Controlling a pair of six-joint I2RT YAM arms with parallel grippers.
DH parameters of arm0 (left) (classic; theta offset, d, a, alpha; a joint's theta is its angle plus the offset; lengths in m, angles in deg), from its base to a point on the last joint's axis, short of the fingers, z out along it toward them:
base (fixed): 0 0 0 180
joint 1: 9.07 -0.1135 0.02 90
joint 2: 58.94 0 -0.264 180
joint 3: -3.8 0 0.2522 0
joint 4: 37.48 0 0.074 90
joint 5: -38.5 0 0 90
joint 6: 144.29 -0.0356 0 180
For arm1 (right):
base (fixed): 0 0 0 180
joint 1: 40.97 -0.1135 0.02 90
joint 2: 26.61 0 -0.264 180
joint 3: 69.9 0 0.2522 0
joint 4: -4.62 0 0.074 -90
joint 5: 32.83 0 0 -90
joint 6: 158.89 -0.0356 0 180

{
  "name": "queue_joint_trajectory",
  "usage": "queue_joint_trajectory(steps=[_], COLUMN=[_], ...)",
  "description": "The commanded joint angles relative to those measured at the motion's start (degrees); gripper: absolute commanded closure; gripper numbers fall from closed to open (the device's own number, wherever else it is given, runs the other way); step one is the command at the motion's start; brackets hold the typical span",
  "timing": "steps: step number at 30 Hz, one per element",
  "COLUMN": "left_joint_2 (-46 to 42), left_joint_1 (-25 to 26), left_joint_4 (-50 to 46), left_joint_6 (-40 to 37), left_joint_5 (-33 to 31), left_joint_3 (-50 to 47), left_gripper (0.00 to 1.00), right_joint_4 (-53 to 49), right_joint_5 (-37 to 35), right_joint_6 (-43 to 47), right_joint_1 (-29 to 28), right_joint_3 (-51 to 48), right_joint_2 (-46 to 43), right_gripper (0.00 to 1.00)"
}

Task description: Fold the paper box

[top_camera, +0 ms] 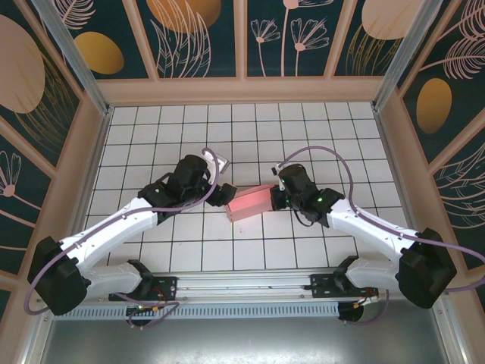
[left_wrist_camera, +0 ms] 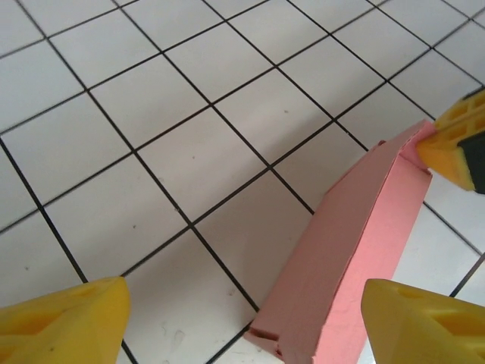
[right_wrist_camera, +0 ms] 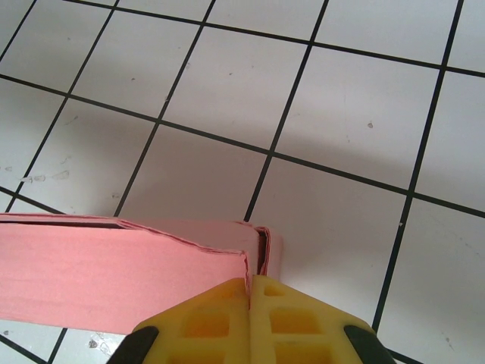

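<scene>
The paper box (top_camera: 254,202) is a small pink rectangular box held up above the white tiled table, between the two arms. My right gripper (top_camera: 277,199) is at its right end. In the right wrist view that gripper (right_wrist_camera: 250,307) is shut, with the thin edge of the box's (right_wrist_camera: 114,277) end wall pinched between its yellow pads. My left gripper (top_camera: 221,194) is at the left end of the box. Its jaws (left_wrist_camera: 242,334) stand wide open, and the near corner of the box (left_wrist_camera: 356,250) lies between them, closer to the right finger (left_wrist_camera: 424,326). The left finger (left_wrist_camera: 61,326) is well clear of the box.
A small white mount sits on the left wrist. Wooden walls (top_camera: 242,89) enclose the table on three sides. The arm rail (top_camera: 242,284) runs along the near edge. Bare tiles (top_camera: 242,129) lie behind the box.
</scene>
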Motion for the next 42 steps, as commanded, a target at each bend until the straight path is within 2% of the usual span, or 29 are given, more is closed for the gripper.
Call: queue_joint_trajectory(steps=[1,3,6,16,20,22,24,27,34,42], left_joint_2=[-0.02,1.03,2.65,7.05,8.31,8.18,7.23,5.33,2.83,3.03], left_joint_1=[1.96,2.85,3.64,5.69,5.8,5.93,6.0,6.02,6.02,6.4], left_joint_4=[-0.19,-1.77,-5.14,-7.91,-9.27,-9.78,-10.49,-11.45,-9.78,-9.84], left_joint_6=[9.59,12.05,15.24,20.24,21.55,21.71,21.47,20.49,19.59,22.0], left_joint_5=[-5.57,-6.01,-6.36,-4.02,-2.9,-2.69,-4.08,-5.78,-1.63,-0.73], left_joint_3=[0.41,0.88,2.33,4.33,4.52,4.53,4.54,6.14,5.2,3.63], left_gripper=[0.28,0.32,0.47,0.74,0.8,0.76,0.63,0.57,0.52,0.5], right_joint_4=[-2.65,-2.89,-3.23,-2.99,-3.62,-3.87,-3.87,-3.83,-4.22,-4.75], right_joint_5=[-2.56,-2.94,-3.47,-2.88,-3.19,-3.41,-3.49,-3.49,-3.42,-3.45], right_joint_6=[-0.4,-0.37,-0.47,-0.28,-0.17,-0.17,-0.35,-0.44,-0.78,-0.9], right_joint_1=[-0.5,-0.5,-0.51,-0.5,-0.6,-0.59,-0.64,-0.68,-0.85,-1.0], right_joint_3=[0.53,0.65,0.77,1.16,1.52,1.79,1.97,1.97,2.83,3.46], right_joint_2=[-0.46,-0.66,-0.65,-0.19,-0.14,-0.24,-0.32,-0.16,0.61,1.42], right_gripper=[1.0,1.0,1.0,1.0,1.0,1.0,1.0,1.0,1.0,1.0])
